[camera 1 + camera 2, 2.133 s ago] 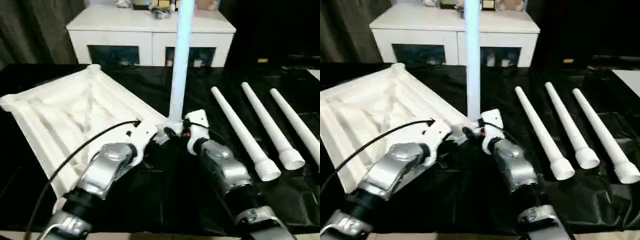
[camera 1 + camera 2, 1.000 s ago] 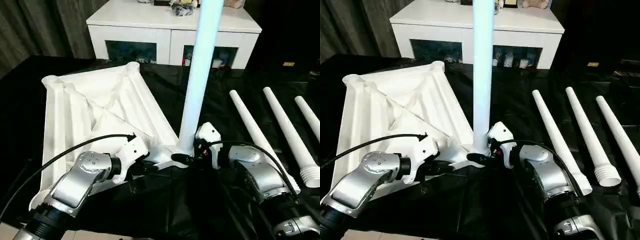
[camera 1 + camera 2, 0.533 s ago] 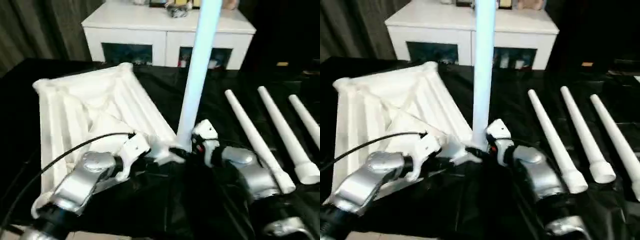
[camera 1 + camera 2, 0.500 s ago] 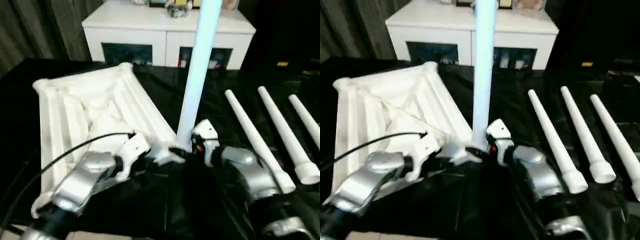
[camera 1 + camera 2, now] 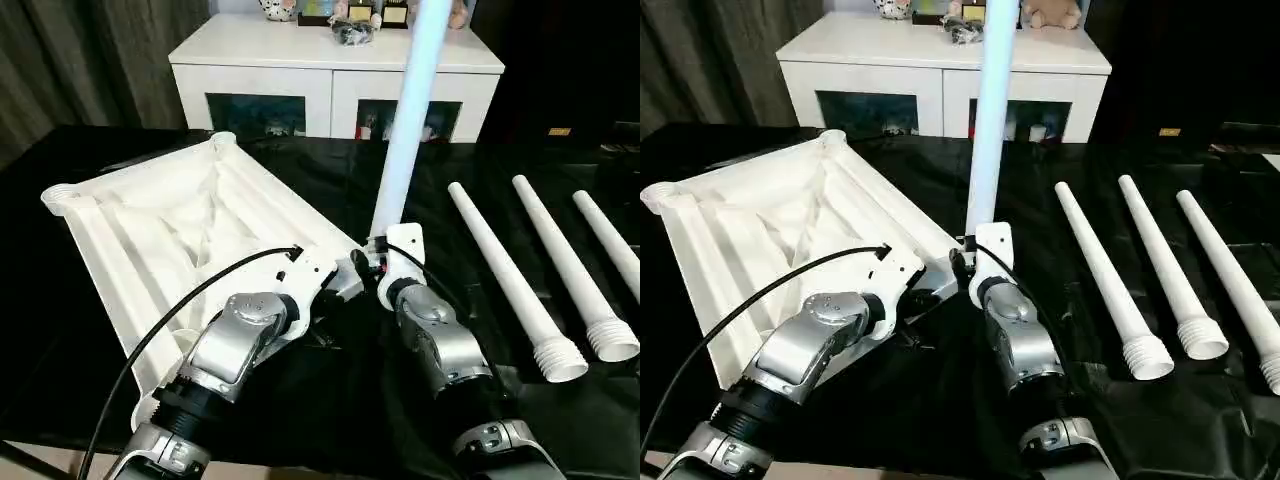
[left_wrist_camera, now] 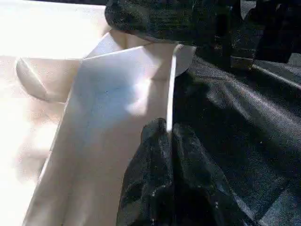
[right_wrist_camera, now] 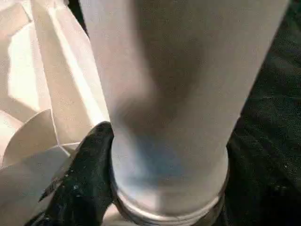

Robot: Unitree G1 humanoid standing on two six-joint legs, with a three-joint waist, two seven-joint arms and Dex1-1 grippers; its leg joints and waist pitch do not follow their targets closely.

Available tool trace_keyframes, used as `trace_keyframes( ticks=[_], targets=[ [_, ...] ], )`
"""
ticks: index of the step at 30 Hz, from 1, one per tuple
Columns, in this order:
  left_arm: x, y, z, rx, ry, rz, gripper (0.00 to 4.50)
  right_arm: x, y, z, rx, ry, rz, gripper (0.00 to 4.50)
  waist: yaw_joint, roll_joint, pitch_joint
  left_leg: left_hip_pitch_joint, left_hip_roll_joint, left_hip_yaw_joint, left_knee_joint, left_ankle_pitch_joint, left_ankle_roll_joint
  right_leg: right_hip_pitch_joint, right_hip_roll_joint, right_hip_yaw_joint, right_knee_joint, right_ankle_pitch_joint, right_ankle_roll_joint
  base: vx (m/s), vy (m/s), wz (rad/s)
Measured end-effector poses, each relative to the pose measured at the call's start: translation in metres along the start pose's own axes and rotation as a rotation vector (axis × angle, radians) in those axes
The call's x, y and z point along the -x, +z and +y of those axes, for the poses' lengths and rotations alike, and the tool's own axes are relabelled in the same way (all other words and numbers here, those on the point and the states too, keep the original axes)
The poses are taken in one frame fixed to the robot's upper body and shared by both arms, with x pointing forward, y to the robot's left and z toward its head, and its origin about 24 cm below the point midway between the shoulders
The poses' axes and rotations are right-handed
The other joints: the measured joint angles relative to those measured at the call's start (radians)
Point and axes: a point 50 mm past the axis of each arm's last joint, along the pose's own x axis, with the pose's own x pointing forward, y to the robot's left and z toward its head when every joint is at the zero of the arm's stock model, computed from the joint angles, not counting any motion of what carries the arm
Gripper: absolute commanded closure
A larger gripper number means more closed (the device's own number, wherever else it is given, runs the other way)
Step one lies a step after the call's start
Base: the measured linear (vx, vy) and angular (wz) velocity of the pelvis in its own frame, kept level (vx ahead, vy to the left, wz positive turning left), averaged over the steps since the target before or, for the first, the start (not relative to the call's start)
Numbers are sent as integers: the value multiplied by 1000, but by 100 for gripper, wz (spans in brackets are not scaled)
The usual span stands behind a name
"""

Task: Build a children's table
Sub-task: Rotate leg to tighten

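Observation:
The children's table top (image 5: 170, 230) lies ribbed side up on the black-covered table. One white leg (image 5: 405, 120) stands upright in its near right corner socket, leaning slightly right. My right gripper (image 5: 375, 262) is closed around that leg's base, and one of its black fingers (image 7: 89, 174) presses on the tube (image 7: 174, 94). My left gripper (image 5: 343, 288) sits just left of the socket, shut on the top's thin rim (image 6: 127, 94). Its fingertips (image 6: 157, 134) pinch the edge.
Three loose legs (image 5: 505, 280) (image 5: 560, 265) (image 5: 605, 240) lie side by side to the right, threaded ends toward me. A white cabinet with glass doors (image 5: 335, 85) stands behind the black table (image 5: 330, 400). A black cable (image 5: 180, 305) runs along my left forearm.
The camera has shifted. The top has turned somewhat on the black cover, and its near corner with the upright leg now sits a little farther from me. Both grippers stay closed.

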Motion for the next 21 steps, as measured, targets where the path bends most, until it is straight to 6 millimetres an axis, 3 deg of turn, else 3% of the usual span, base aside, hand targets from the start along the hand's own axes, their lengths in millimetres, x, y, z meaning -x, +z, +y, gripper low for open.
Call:
trace_keyframes(
  ticks=[4, 8, 21],
  targets=[
    [7, -2, 8, -24, 34, 0, 450, 2, -3, 2, 19, 59, 6, 74, -9, -2, 2, -5, 1, -4, -1, 0, 0, -5, 1, -4, 1, 0, 0, 0, 0, 0],
    [15, -5, 11, -46, 12, -2, 450, 6, 5, -4, 107, 167, -15, 74, -11, -3, 2, -4, 2, -4, -6, 0, 0, -7, 2, -4, 2, 0, 0, 0, 0, 0],
    [50, -17, 10, -107, -218, 20, 450, 41, 12, -41, 310, 615, 18, 74, 13, -3, 2, -6, 4, -1, -8, 0, 8, -9, 2, -4, 4, 5, -6, 29, 1, 2]
  ],
)
